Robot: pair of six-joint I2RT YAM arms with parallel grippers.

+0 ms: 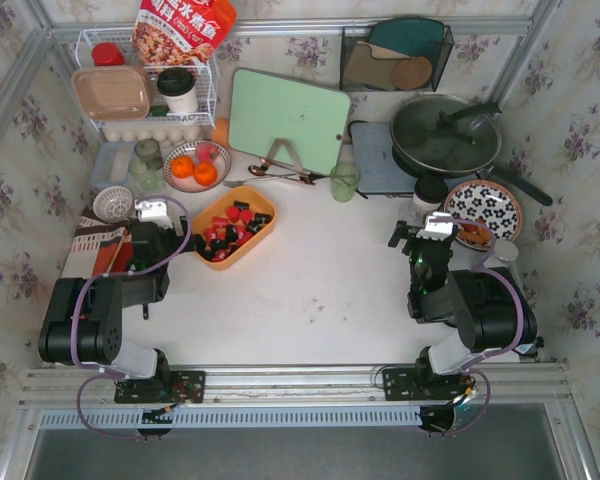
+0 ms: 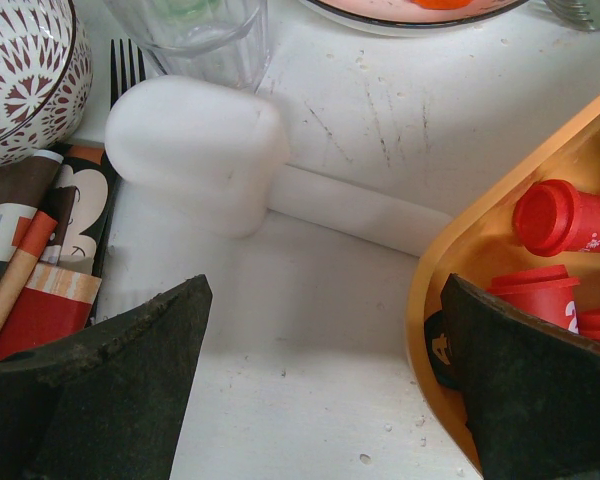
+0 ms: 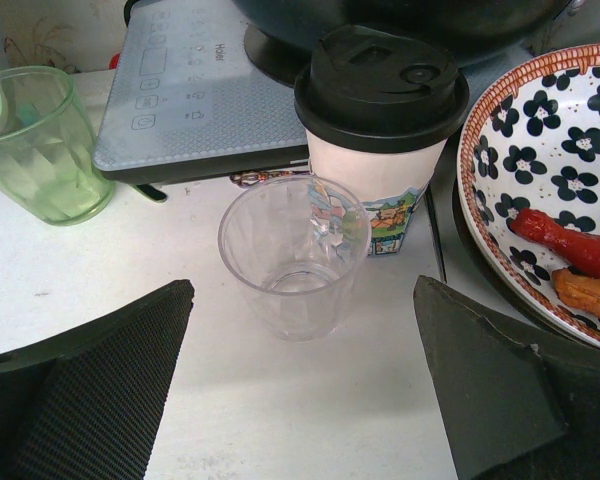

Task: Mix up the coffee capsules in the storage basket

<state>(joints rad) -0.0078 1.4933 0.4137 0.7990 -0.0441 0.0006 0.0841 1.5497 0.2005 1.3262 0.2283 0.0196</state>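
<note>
The left end effector [image 1: 158,222] [image 2: 320,400] is released, its fingers [image 2: 110,390] spread wide and low over the white worktop [image 1: 320,290], grasping nothing. The storage basket [image 1: 258,243] [image 2: 480,230] sits just to its right. In the left wrist view the right finger overlaps the basket's near rim, though whether they touch cannot be told. The coffee capsules [image 1: 230,232] lie inside the basket, red and black together, and a few red ones [image 2: 560,215] show just past that right finger. Straight ahead of this end effector lies a white rounded object [image 2: 195,150]. Beyond it stands a clear glass [image 2: 195,35]. Ahead and to the left are a patterned bowl [image 2: 20,70], a fork [image 2: 128,70] and a printed mat [image 2: 30,260] that runs under the left finger. The right end effector [image 1: 427,232] [image 3: 300,400] is well apart from the basket. It is likewise released, with dark fingers [image 3: 90,390] parted and nothing grasped. A clear plastic cup [image 3: 295,255] stands upright directly ahead of the gap between them. Just behind it and touching or nearly so is a lidded paper cup [image 3: 380,110]. A green glass [image 3: 35,140] is ahead to the left, beside a grey cooktop [image 3: 200,90]. A flowered plate [image 3: 550,190] holding food lies ahead to the right, next to the right finger.
</note>
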